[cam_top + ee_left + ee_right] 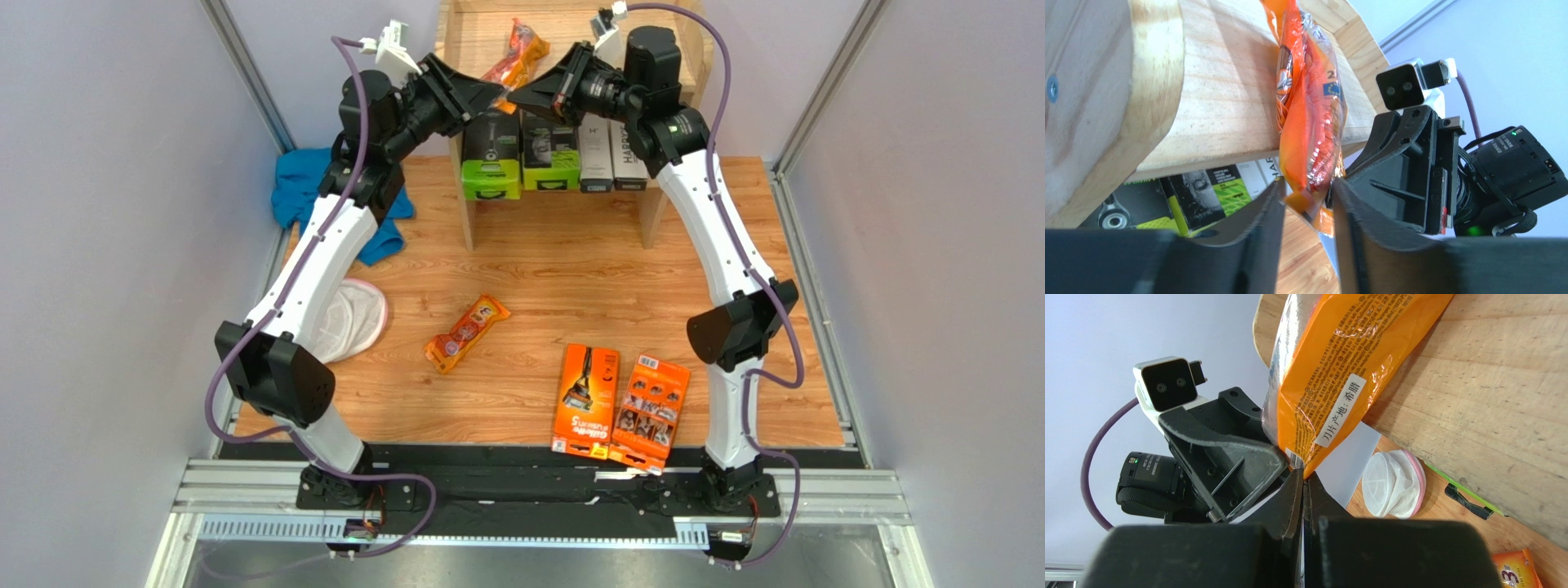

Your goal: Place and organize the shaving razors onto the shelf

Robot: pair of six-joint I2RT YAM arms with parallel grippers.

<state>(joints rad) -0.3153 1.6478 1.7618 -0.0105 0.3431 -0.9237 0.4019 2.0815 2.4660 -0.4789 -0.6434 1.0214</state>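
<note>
The wooden table [552,276] fills the middle of the top view, and my shelf [467,221] stands at its far end, top centre of the frame. Left of the shelf a blue cloth [301,184] lies crumpled near the wall, and below it, beside my left arm, sits a white mesh disc [356,321]. Low on the table, just beside my right arm's base, the left flat orange box [588,398] and the right flat orange box [650,410] lie side by side, touching. On the shelf's lower tier, from left to right, sit two green-and-black packs [489,157], then a long white box [597,157] and the HARRY'S box [628,153], all close together. One loose blister pack [467,333] lies slanted on the bare table at centre frame, well apart from the shelf. The upper blister pack [518,55] lies on the top tier with its near end hanging over the front edge, and both my tools meet there. My left gripper [1308,187] stands half closed with a finger on each side of that hanging end; I cannot tell whether the pads actually press it. My right gripper [1301,478] is closed tight, finger against finger, its tips touching the pack's lower corner; whether any film is caught between them I cannot tell.
</note>
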